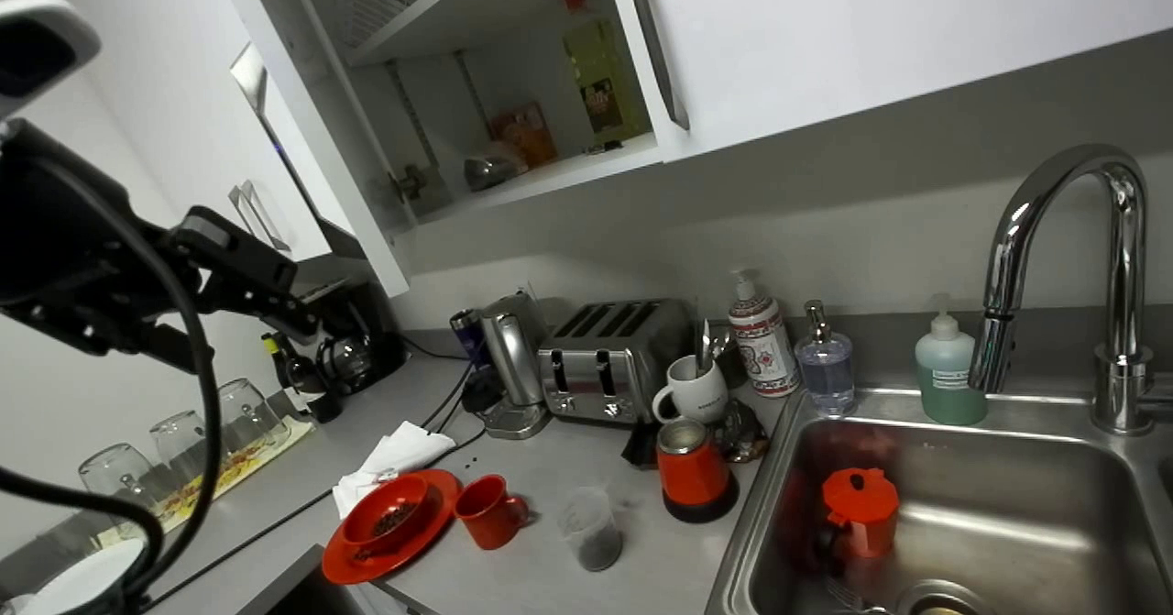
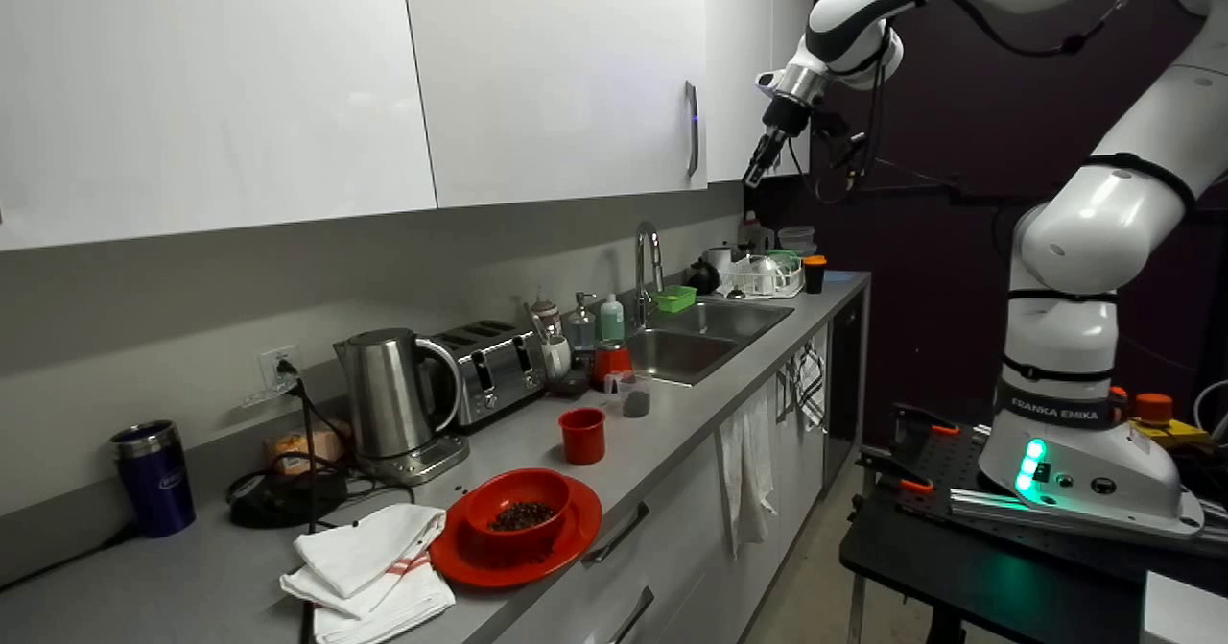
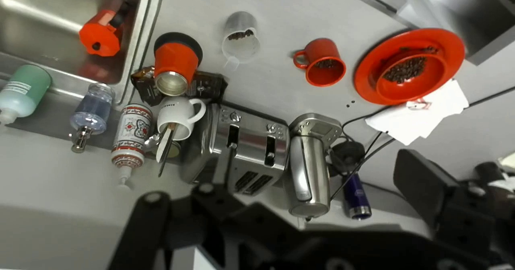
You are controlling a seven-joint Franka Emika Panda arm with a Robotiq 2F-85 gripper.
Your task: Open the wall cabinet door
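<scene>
Standing open near our spread, empty pincer (image 2: 754, 176), the wall cabinet door (image 2: 566, 78) seems done; perhaps we just withdraw.

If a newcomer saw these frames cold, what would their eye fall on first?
Probably the red plate and red bowl of dark beans, near the front edge of the gray counter. Next, the wall cabinet door stands open above the counter, and an exterior view shows a red-capped yellow bottle inside the cabinet. Then comes the white robot arm at the right of an exterior view, green lights glowing on its base.
</scene>
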